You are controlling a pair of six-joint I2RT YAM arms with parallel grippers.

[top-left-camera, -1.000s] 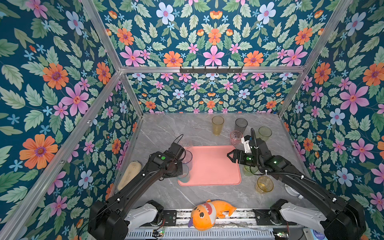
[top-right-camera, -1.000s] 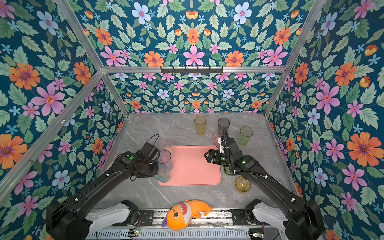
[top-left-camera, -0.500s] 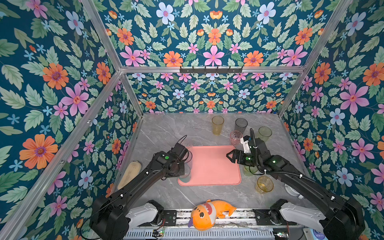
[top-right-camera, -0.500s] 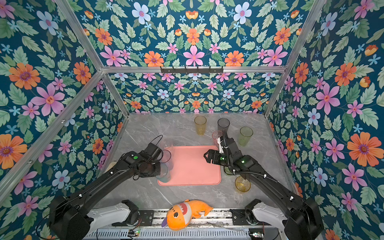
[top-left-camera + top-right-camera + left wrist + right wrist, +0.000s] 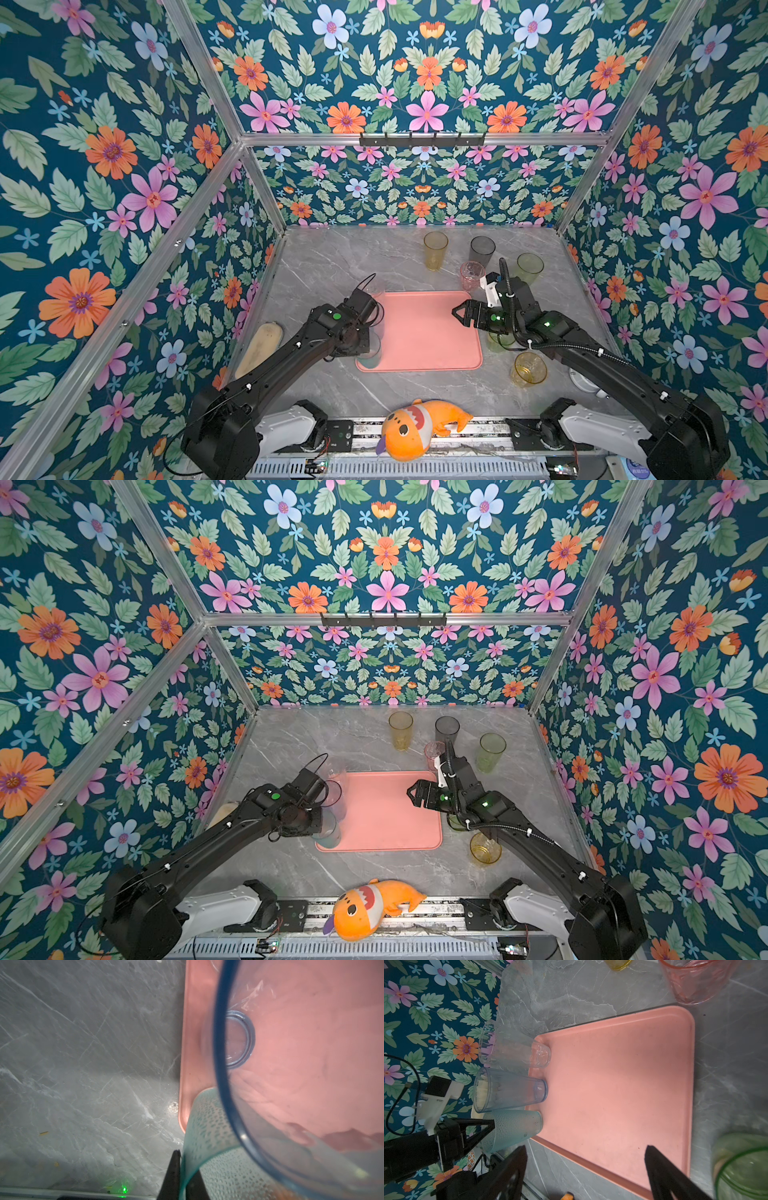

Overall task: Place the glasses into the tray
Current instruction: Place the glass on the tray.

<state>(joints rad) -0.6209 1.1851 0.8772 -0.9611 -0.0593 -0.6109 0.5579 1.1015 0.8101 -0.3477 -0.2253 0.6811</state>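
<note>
The glasses are divided between the tray and the bare bench. Three stand upright in a row along the tray's left edge, each just beside the next. A clear tumbler is at the far-left corner, a blue-grey tumbler is in the middle, and a teal tumbler is at the near-left corner.

The left gripper is closed narrow on the teal tumbler's wall at the rim. The left wrist view shows one finger outside the wall and one inside. Whether the tumbler's base rests on the tray or hangs just above it cannot be told.

The right gripper hovers over the tray's right edge with its jaws wide apart, holding nothing. In the right wrist view only bare tray lies between its fingers.

The other six glasses stand on the bench, all upright. Four are toward the far-right corner:
- a tall amber tumbler
- a smoke-grey tumbler
- a tall yellow-green tumbler
- a short pink tumbler, near the tray's far-right corner

A short green tumbler stands just off the tray's right edge, partly hidden under the right arm. A short amber tumbler stands beyond it, nearer the bench's front edge.

A beige oblong dish lies along the bench's left edge, apart from the tray. An orange plush toy lies at the front edge, between the two arm bases.
</note>
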